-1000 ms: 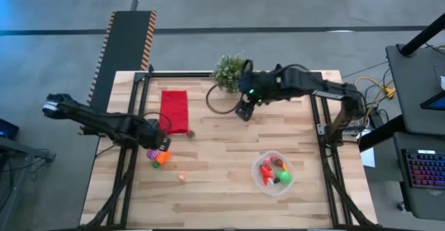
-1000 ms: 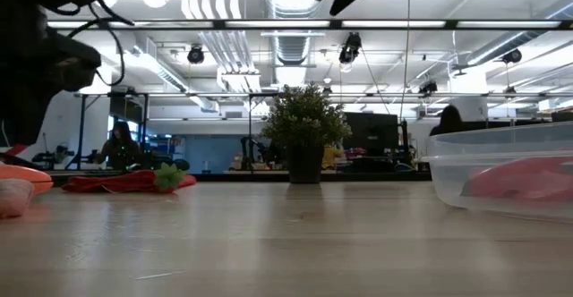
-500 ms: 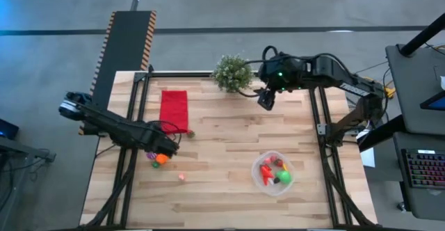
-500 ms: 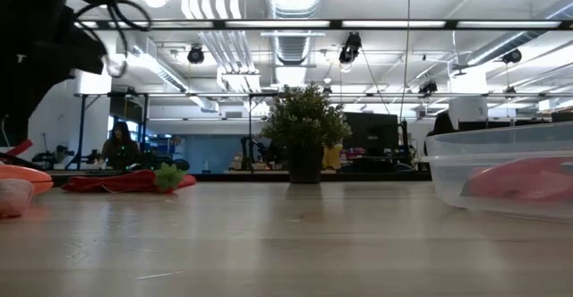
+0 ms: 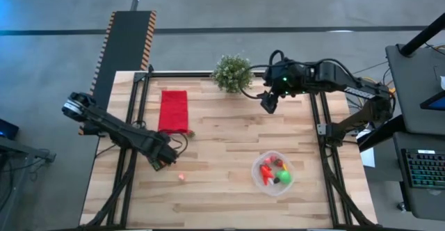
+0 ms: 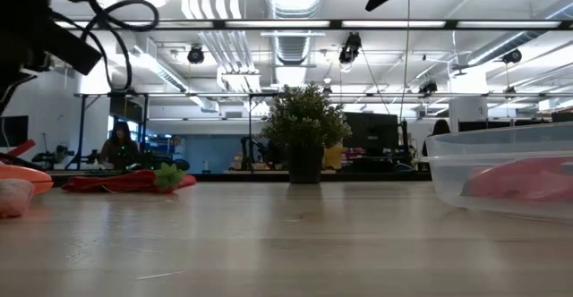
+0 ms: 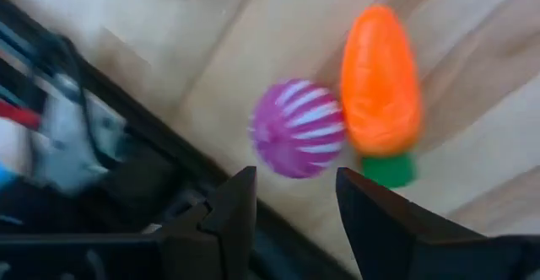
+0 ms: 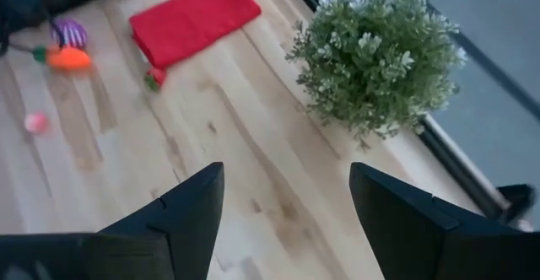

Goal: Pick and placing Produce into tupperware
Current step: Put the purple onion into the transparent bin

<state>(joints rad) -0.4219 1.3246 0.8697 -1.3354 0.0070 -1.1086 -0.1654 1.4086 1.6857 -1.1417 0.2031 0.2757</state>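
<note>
Near the table's right front, clear tupperware (image 5: 276, 172) holding red and green produce, left gripper (image 7: 295, 197) fingers spread, purple striped ball (image 7: 297, 128) and carrot (image 7: 380, 82) just beyond them, right gripper (image 8: 287, 197) partly open.

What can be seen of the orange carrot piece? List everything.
The orange carrot is a small toy with a smooth, glossy, plastic-looking orange body, rounded at one end, and a short green stub at the other. It lies flat on the wooden table, close beside the purple striped ball; whether they touch is unclear. The left gripper hangs just over the pair with fingers apart, gripping neither. In the right wrist view the carrot lies near the table's edge.
</note>
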